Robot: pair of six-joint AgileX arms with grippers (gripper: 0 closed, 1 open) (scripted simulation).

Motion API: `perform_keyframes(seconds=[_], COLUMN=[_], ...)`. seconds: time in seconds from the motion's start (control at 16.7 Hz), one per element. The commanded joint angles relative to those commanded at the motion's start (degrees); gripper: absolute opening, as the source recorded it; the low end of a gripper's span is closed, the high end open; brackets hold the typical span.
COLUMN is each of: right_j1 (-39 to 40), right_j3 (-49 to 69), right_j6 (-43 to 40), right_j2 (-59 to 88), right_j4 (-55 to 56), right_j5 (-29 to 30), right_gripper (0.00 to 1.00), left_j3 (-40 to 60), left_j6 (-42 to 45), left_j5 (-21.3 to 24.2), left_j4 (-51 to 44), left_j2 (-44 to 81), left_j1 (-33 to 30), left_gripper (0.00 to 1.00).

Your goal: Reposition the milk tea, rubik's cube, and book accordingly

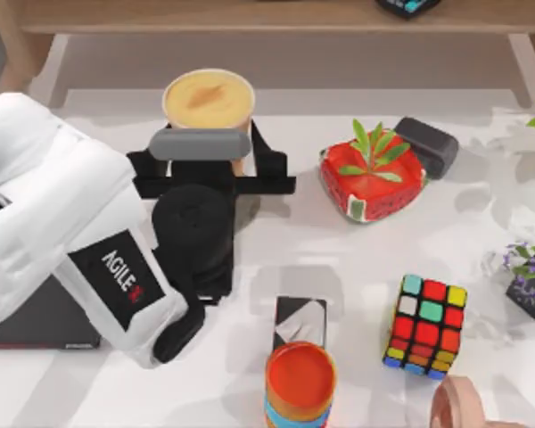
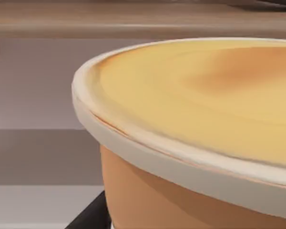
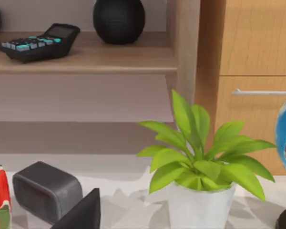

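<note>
On the left side of the white worktop [image 1: 357,259], the white AgileX left arm reaches toward the back, its black left gripper [image 1: 216,143] wrapped about the milk tea [image 1: 208,100], a tall tapered orange-tan cup with a creamy yellow-beige top. From above, the black jaws stand to either side of the cup, close against its wall, so I judge them closed on it, though the actual contact is hidden under the wrist. The left wrist view agrees: the cup's pale rim and orange wall loom right in front of the lens. The grip sits below the rim, which looks sensible for keeping a tall drink from tipping. The cup stands upright, long axis vertical, open top facing up, near the back edge just before the wooden shelf unit [image 1: 250,18].

A thin flat black book [image 1: 45,321] lies partly under the arm at the left. Toward the middle front stands a short container with a red-orange top and blue band [image 1: 300,383]. To the right, near the front, the rubik's cube [image 1: 425,324], black-edged with red, green, yellow and cyan stickers, rests untouched, slightly turned, one face up.

The right gripper [image 3: 83,210] is parked at the right, facing a white-potted green plant [image 3: 200,167]; I cannot tell how its jaws stand.
</note>
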Motion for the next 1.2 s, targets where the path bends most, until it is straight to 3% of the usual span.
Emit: perform_keyframes(seconds=[1.2], right_j1=[0.0], right_j3=[0.0], right_j6=[0.0], right_j2=[0.0], right_j4=[0.0], right_j5=[0.0], right_gripper=[1.0], left_j3=[-5.7], left_j6=[0.2], left_j5=[-3.2], left_j4=[3.0], left_j2=[-2.8], left_j1=[-3.2], left_gripper=[1.0])
